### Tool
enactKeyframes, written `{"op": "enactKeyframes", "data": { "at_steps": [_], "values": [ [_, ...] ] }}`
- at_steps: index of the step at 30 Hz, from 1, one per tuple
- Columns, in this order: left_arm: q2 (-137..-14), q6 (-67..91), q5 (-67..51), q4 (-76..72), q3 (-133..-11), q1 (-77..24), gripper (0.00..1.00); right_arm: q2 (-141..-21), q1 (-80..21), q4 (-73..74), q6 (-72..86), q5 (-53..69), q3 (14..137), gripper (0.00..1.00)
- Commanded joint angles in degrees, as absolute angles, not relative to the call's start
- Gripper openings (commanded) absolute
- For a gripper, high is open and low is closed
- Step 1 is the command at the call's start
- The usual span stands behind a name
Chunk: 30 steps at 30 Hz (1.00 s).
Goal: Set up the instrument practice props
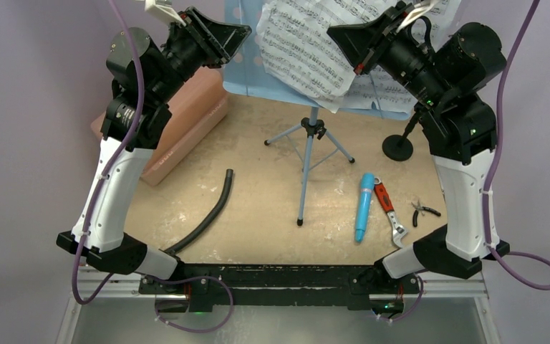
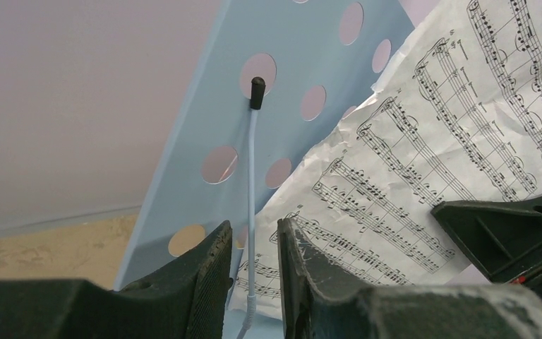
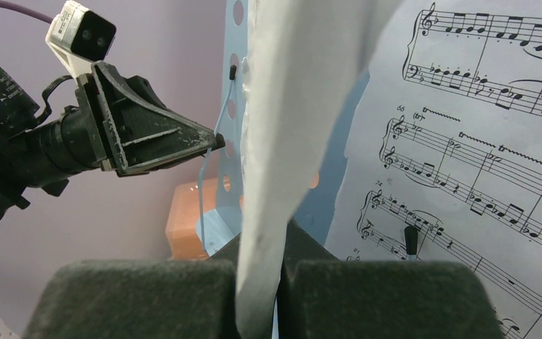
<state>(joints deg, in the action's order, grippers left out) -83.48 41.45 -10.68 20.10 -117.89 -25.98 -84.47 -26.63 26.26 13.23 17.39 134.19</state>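
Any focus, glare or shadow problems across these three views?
Top external: evenly lit, sharp, no glare on the music stand. Left wrist: left claw dark and slightly soft up close, front page crisp. Right wrist: that page, pinched in the right claw, is a blurred white strip; the rear page is sharp.

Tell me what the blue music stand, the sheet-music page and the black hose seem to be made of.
The music stand looks like painted sheet metal or rigid plastic: thin, flat, satin blue, punched round holes. The sheet-music page is printed white paper: it creases and curls. The black hose is likely rubber or soft plastic: matte, lying in a gentle curve.
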Motion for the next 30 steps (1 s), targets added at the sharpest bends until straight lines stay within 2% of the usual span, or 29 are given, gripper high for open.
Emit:
{"op": "enactKeyframes", "data": {
  "at_steps": [1, 19, 22, 24, 30],
  "values": [
    [-83.4, 42.3, -11.4, 17.2, -119.7, -25.7, 0.28, -85.3, -26.8, 24.3, 13.7, 16.5, 136.2, 0.0],
    [-82.9, 42.3, -10.9, 17.4, -119.5, -25.7, 0.14, -87.0, -26.8, 23.3, 14.3, 16.7, 137.7, 0.0],
    [-82.8, 42.1, -10.8, 17.5, -119.5, -25.7, 0.09, -87.2, -26.8, 23.1, 14.4, 16.6, 137.8, 0.0],
    [-82.8, 41.7, -11.0, 17.7, -119.7, -25.7, 0.0, -87.3, -26.8, 23.1, 14.3, 16.6, 138.0, 0.0],
    [-82.7, 41.4, -11.9, 17.8, -119.6, -25.7, 0.0, -87.6, -26.8, 23.4, 13.5, 16.3, 138.0, 0.0]
  ]
}}
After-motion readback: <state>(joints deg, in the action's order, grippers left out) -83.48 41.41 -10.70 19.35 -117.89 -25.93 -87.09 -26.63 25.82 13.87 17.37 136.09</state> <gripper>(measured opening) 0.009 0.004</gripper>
